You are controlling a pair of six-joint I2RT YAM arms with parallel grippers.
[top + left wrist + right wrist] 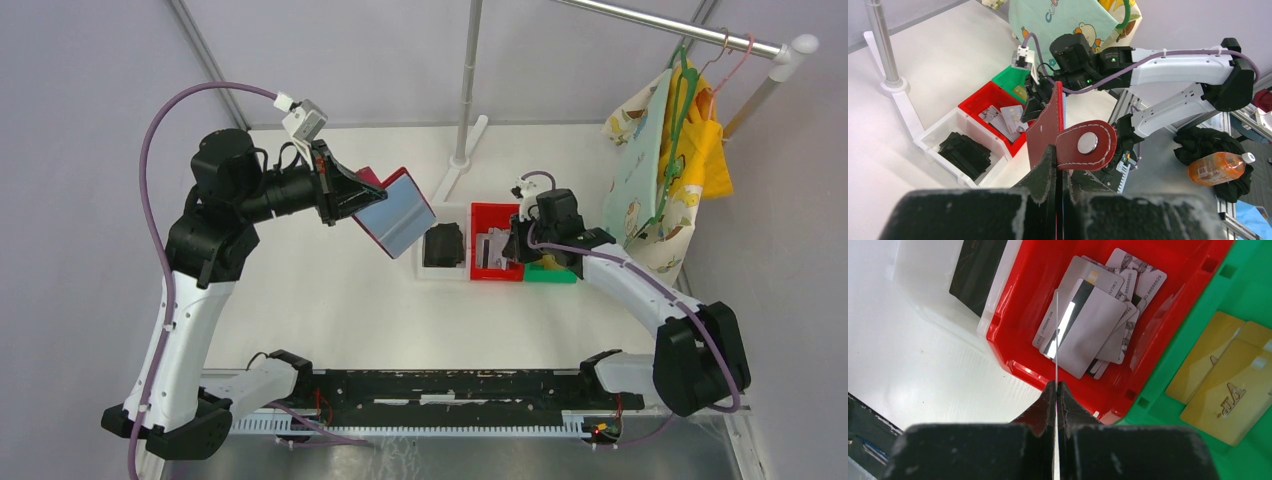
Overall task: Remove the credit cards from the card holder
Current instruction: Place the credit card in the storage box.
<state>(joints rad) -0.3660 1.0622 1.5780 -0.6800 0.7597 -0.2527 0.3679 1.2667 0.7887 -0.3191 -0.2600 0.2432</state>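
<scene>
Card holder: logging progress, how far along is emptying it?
Done: silvery cards in red bin, golden cards in green bin, dark cards in white bin. In hand: right fingers pinch one card over the red bin; left fingers hold the card holder open. Remaining: cannot tell.

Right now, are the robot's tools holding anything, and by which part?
Left tool pinches the red card holder at its edge beside the snap tab. Right tool pinches a thin card by one edge.

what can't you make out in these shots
Card in right pincer: right wrist view shows it edge-on, face hidden.
Card holder pockets: too small in top view; left wrist view shows only its red outside.
Green bin: right arm covers it in top view; right wrist frame crops it.
</scene>
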